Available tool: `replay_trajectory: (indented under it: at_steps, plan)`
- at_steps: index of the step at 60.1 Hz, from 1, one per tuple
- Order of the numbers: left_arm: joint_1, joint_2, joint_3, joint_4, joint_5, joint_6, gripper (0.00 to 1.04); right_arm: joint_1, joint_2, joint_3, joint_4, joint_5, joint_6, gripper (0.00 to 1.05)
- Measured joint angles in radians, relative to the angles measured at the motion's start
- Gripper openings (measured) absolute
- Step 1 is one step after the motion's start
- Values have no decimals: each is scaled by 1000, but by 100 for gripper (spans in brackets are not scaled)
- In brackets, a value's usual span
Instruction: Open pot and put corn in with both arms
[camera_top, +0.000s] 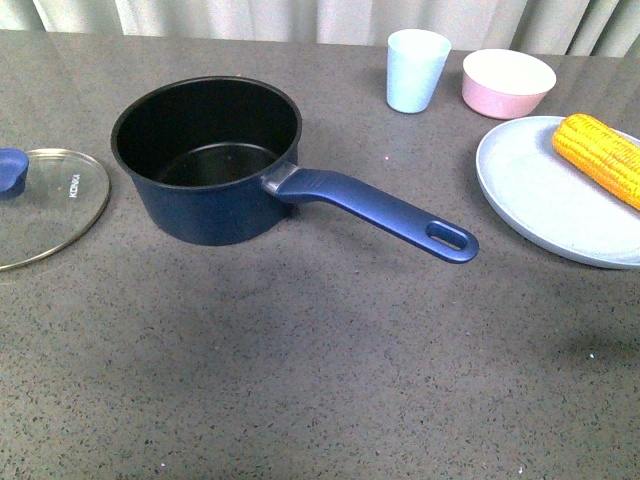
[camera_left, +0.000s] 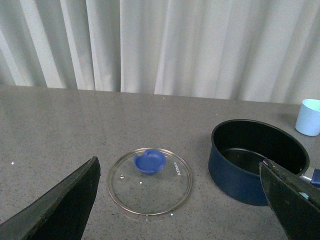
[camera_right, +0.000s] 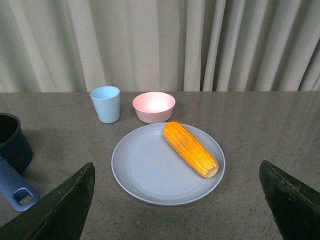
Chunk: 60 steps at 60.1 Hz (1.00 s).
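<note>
The dark navy-blue pot (camera_top: 205, 160) stands uncovered at centre left, its black inside empty and its long blue handle (camera_top: 380, 213) pointing right and toward me. It also shows in the left wrist view (camera_left: 257, 160) and partly in the right wrist view (camera_right: 12, 145). The yellow-orange corn (camera_top: 600, 155) lies on a grey-blue plate (camera_top: 540, 200) at the right; it also shows in the right wrist view (camera_right: 190, 148). My left gripper (camera_left: 180, 200) is open, above and short of the glass lid (camera_left: 150, 182). My right gripper (camera_right: 175, 202) is open, short of the plate (camera_right: 145, 170). Neither arm shows in the front view.
The glass lid (camera_top: 40, 205) with its blue knob lies flat left of the pot. A light blue cup (camera_top: 416, 70) and a pink bowl (camera_top: 507, 82) stand at the back right, behind the plate. Curtains hang behind the table.
</note>
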Motion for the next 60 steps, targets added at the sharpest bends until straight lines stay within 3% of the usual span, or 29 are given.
replay_trajectory:
  at_steps: [4,8,12,19,34,46,60]
  plan:
    - [0,0,0,0,0,0,96,0,0,0,0,0,0,96]
    - [0,0,0,0,0,0,96,-69,170,107,-259,-155,105,96]
    - [0,0,0,0,0,1,96,-142,333,164,-344,-238,142,96]
    - [0,0,0,0,0,1,96,-252,590,222,-226,-317,137,96]
    - [0,0,0,0,0,1,96,-290,1138,450,85,-438,-57,96]
    - [0,0,0,0,0,1,96,-290,1527,702,169,-389,-287,96]
    - [0,0,0,0,0,1,96,-300,1769,887,166,-358,-371,96]
